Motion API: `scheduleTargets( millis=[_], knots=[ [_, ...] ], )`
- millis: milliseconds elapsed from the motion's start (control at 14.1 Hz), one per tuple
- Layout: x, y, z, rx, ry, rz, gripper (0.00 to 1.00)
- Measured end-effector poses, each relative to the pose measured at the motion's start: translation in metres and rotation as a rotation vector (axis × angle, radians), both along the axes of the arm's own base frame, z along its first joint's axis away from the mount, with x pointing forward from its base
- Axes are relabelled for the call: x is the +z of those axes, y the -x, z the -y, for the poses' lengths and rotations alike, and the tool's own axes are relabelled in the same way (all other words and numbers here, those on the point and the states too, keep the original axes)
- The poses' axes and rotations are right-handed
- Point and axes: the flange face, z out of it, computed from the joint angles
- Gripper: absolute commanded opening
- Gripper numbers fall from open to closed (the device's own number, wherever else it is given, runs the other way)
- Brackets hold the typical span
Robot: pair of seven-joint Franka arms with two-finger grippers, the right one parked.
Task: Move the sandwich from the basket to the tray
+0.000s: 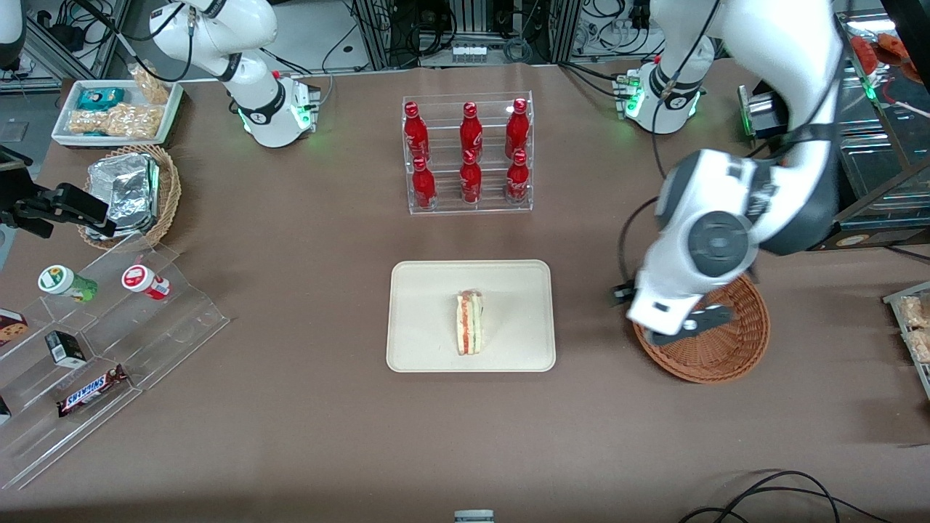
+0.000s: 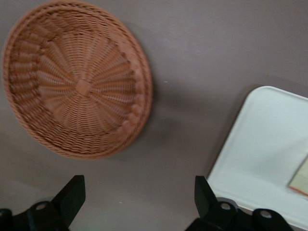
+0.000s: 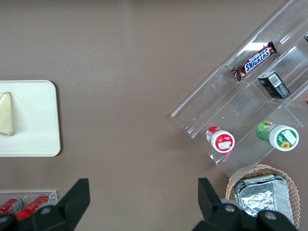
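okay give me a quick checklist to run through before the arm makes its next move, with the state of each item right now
1. Sandwich lying on the tray: ok.
2. Sandwich fully inside the tray's rim, not overhanging: ok.
3. Basket holds nothing: ok.
4. Gripper open and carrying nothing: ok.
5. Gripper above the bare table between basket and tray, touching neither: ok.
6. Rack of red bottles apart from the tray and upright: ok.

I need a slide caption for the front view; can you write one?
Sandwich lies on the tray; the open, empty gripper hangs above the table between the empty basket and the tray.
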Motion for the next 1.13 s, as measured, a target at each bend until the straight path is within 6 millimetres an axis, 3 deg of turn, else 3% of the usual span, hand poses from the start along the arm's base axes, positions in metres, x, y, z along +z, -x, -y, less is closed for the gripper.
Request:
scheduleTargets(
  millis=[212, 354, 707, 1131],
  knots=[
    [0.02, 0.017, -0.058, -0.074, 0.023, -0.014, 1.0],
    [0.037, 0.033, -0.082, -0.118, 0.035, -0.015, 1.0],
    [0.089, 0.07, -0.111, -0.211, 0.053, -0.012, 1.0],
    [0.114, 0.079, -0.136, -0.353, 0.078, 0.015, 1.0]
  ],
)
